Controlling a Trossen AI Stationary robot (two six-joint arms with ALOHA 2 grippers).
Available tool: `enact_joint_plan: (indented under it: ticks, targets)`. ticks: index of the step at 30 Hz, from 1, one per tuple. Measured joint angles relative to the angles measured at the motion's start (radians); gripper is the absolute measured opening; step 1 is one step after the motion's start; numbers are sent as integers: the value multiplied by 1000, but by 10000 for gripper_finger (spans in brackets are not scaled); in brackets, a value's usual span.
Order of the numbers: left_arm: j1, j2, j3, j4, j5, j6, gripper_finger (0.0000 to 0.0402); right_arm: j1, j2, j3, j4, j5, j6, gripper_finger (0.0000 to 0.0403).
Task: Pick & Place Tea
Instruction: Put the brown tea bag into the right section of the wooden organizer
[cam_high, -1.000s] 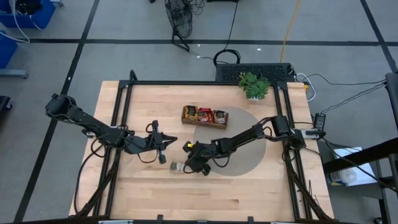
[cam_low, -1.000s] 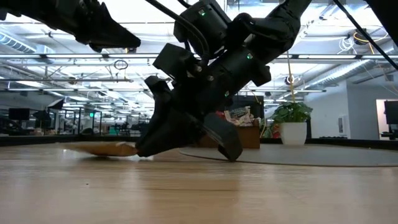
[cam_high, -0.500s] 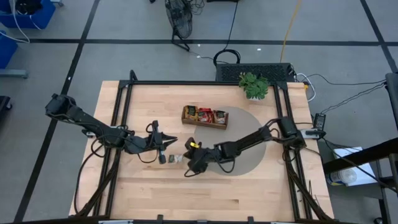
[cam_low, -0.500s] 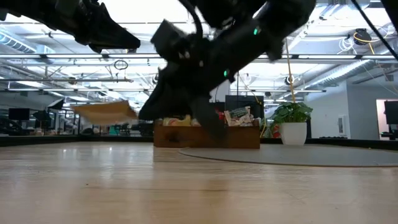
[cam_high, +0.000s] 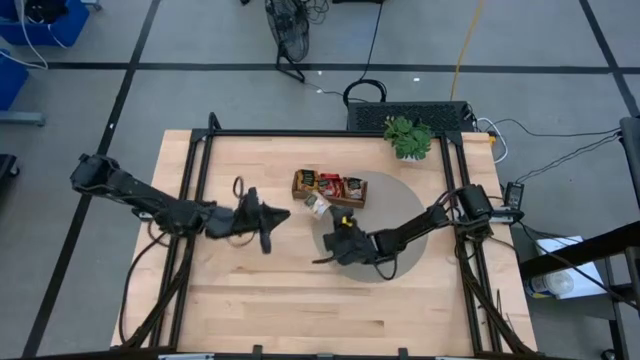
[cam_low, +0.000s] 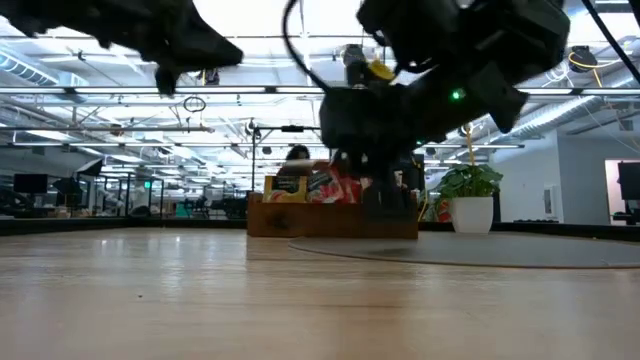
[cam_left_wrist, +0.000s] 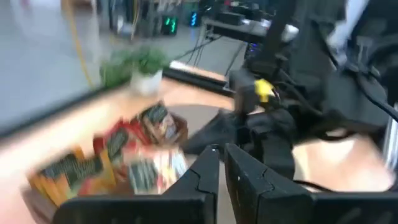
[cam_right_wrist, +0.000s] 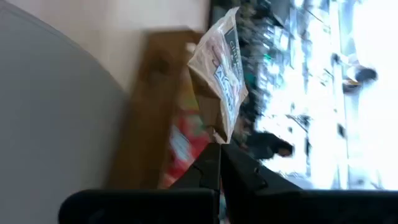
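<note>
Right gripper (cam_high: 322, 207): pinched a tea sachet (cam_right_wrist: 219, 74), had carried it from bare tabletop to beside the tray (cam_high: 329, 186). Left gripper (cam_high: 278, 214): fingers nearly closed, empty.

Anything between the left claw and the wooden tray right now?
In the high view only bare tabletop separates the left claw from the tray. The right claw holds a tea sachet beside the tray, off that line.

Wooden tray (cam_high: 329, 187) at grey round mat's (cam_high: 400, 215) far edge. Potted plant (cam_high: 408, 137) beyond tray, near table (cam_high: 240, 290) corner. Floor fan (cam_high: 287, 30) farther off.
</note>
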Motion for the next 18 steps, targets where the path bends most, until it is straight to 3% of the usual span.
enact_joint_plan:
  ticks: [4, 11, 18]
  targets:
    - [102, 1, 0, -35, 169, -213, 59, -3, -17, -80, 229, 63, -122, 0]
    - [210, 1, 0, -39, 294, -384, 176, 13, -47, -140, 649, 8, -379, 0]
    - [268, 66, 2, 18, 339, -484, 240, 24, -51, -140, 677, -93, -398, 0]
